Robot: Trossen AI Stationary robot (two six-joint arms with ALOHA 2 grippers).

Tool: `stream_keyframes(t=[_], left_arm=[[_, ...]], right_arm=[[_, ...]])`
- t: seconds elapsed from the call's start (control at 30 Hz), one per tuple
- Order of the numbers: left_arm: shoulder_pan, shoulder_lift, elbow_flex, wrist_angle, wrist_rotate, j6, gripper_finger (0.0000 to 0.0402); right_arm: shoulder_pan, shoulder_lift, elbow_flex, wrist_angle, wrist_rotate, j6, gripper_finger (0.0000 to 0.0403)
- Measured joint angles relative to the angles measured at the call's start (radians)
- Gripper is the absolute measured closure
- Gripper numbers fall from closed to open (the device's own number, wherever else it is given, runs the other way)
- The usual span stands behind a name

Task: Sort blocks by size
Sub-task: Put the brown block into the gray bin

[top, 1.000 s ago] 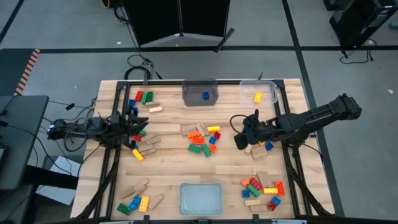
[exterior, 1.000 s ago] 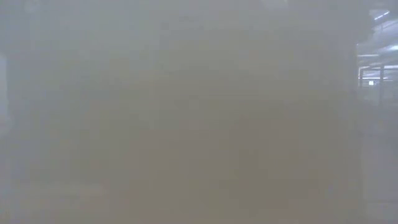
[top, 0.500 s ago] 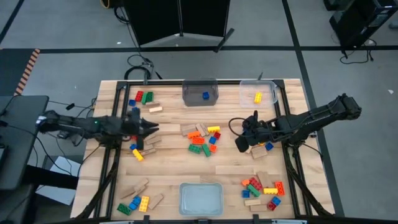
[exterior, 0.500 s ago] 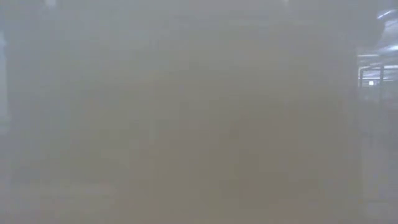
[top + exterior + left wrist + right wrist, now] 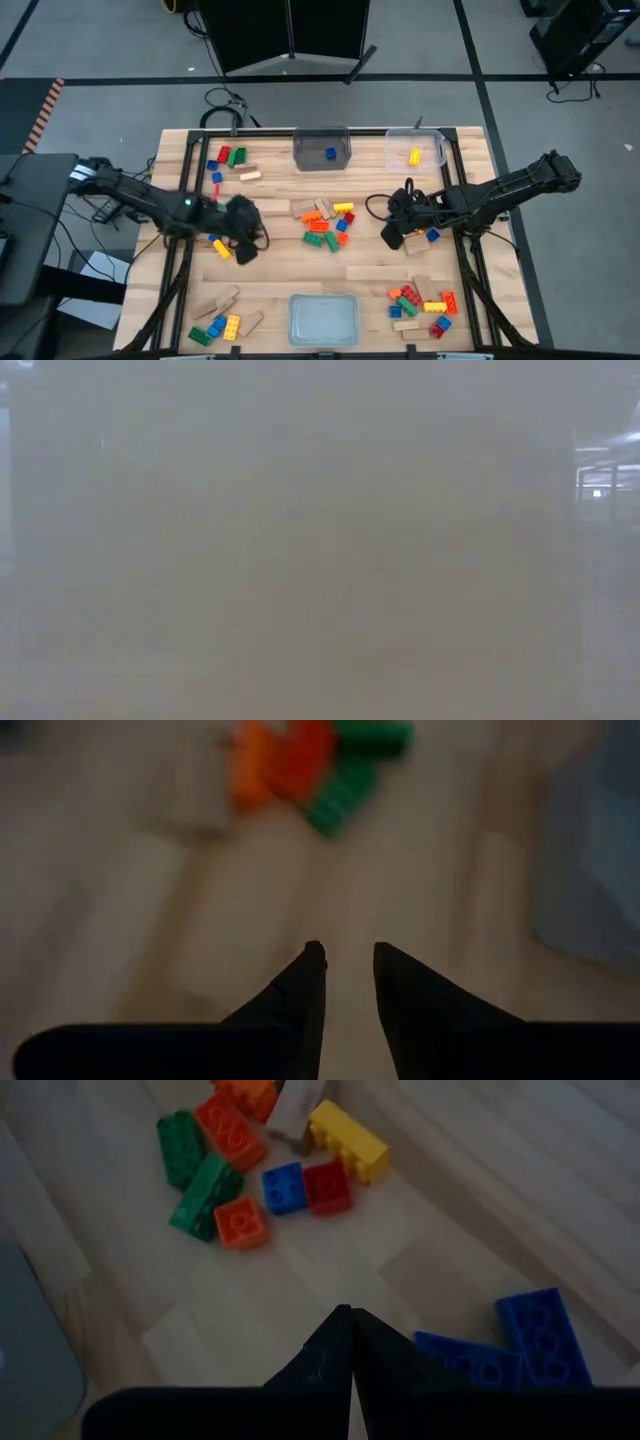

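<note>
We've barely begun: most blocks [image 5: 327,224] lie loose on worktop [image 5: 280,272]. Left gripper [image 5: 348,960] jaws slightly apart, empty; right gripper [image 5: 347,1317] jaws together, empty.

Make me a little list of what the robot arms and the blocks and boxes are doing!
left gripper: over the left side of the table, fingers slightly apart, holding nothing
right gripper: well above the right side, shut, empty
middle pile of blocks: loose, mixed colours
grey bin: one blue brick inside
clear bin at back right: one yellow brick inside
front bin: no blocks visible inside
low view: fogged, shows nothing
</note>
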Motion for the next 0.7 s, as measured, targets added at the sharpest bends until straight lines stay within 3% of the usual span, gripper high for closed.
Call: stream_keyframes(t=[0.13,0.4,0.57,0.7], left_arm=[[-0.103,0.083,0.016,-0.001,0.059,-0.241,0.0305],[-0.319,0.226,0.016,-0.001,0.063,-0.749,0.0305],[-0.375,0.298,0.016,-0.002,0.111,-0.912,0.0305],[-0.386,0.352,0.016,-0.001,0.171,-0.939,0.0305]], right_arm=[[0.0,0.0,0.0,-0.022,-0.031,-0.023,0.0382],[-0.001,0.0,0.0,-0.041,-0.034,-0.081,0.0382],[-0.001,0.0,0.0,-0.04,-0.034,-0.133,0.0382],[-0.001,0.0,0.0,-0.04,-0.034,-0.136,0.0382]])
